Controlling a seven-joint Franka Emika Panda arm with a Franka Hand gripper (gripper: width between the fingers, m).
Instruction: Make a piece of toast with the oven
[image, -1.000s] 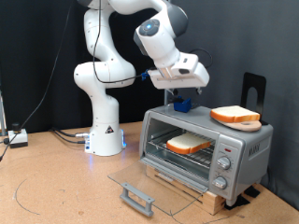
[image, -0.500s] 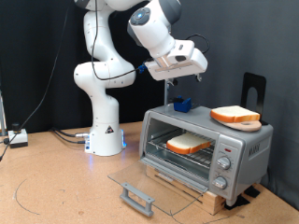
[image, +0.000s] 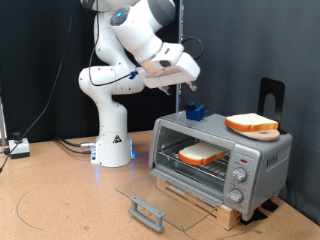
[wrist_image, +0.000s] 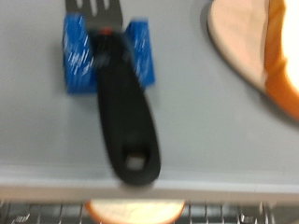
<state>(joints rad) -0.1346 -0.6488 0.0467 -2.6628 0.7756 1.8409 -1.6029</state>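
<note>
The silver-grey oven (image: 262, 150) stands at the exterior view's right with its glass door (image: 150, 192) folded down open. One piece of toast (image: 203, 154) lies on the wire rack inside, and its edge shows in the wrist view (wrist_image: 135, 211). A second slice (image: 251, 124) lies on the oven's roof and also shows in the wrist view (wrist_image: 266, 47). My gripper (image: 187, 88) hangs in the air above the roof's left end, holding nothing that I can see. Its fingers do not show in the wrist view.
A blue holder (image: 195, 111) with a black-handled tool (wrist_image: 126, 121) lies on the oven roof (wrist_image: 215, 131) below the gripper. A black stand (image: 271, 95) rises behind the oven. The door's handle (image: 147, 212) sticks out over the table. Cables (image: 70, 145) lie by the arm's base.
The arm has risen from just above the oven roof and swung toward the exterior view's left. The toast slices and the oven have not moved.
</note>
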